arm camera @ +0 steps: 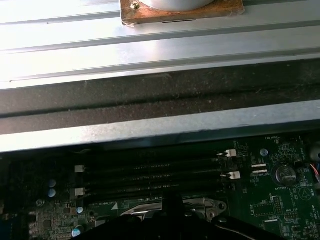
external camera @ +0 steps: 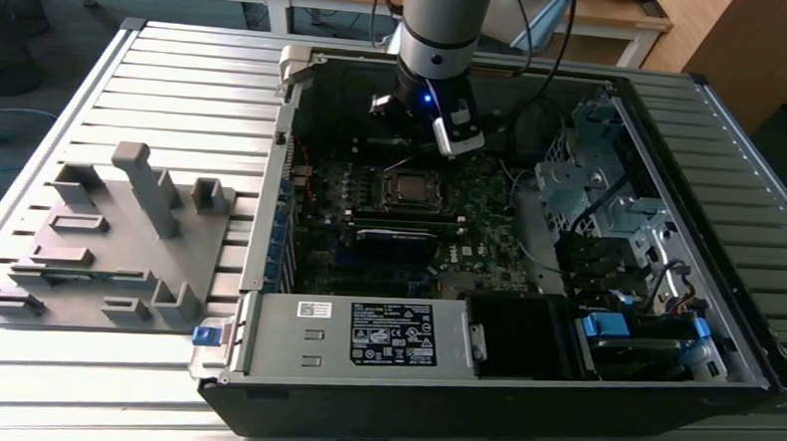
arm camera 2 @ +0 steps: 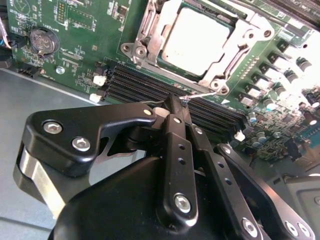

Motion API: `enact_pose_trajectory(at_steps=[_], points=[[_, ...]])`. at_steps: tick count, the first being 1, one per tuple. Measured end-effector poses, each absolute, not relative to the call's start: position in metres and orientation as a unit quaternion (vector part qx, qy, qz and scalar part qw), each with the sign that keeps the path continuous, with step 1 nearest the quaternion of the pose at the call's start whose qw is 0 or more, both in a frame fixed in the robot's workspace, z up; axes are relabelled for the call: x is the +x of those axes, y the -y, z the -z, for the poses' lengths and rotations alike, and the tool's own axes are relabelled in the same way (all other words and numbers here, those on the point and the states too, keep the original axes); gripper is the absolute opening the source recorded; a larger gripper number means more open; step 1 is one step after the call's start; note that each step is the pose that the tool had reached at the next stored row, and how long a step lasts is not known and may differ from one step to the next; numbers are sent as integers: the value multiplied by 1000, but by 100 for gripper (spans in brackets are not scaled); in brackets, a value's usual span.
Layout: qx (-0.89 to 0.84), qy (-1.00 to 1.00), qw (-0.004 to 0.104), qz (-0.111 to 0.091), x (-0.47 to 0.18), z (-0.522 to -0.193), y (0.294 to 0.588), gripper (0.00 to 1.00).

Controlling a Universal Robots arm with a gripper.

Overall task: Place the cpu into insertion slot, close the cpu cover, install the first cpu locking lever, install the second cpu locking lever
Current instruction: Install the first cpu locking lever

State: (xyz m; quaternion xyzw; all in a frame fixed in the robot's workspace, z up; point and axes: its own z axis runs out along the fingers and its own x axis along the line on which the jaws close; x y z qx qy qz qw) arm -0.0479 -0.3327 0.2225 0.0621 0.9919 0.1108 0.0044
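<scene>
End effector (arm camera 2: 176,101) is clenched on the thin lever (arm camera 2: 201,94) wire. The cpu (arm camera 2: 197,40) sits in the slot (arm camera 2: 134,48) under the cover (arm camera 2: 248,30) — just beyond the tip, lever running along its near edge.

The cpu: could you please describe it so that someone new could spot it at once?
Look into the open computer case, at the dark green motherboard on its floor. Near the board's middle, next to the long black memory slots, sits the cpu: the one small flat square with a dull silver-grey top, framed in metal.
</scene>
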Motion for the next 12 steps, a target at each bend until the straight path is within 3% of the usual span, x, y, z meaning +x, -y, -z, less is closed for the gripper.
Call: enact_pose_trajectory(at_steps=[12], points=[[62,-991,4,-115,-48,-220,333,10]])
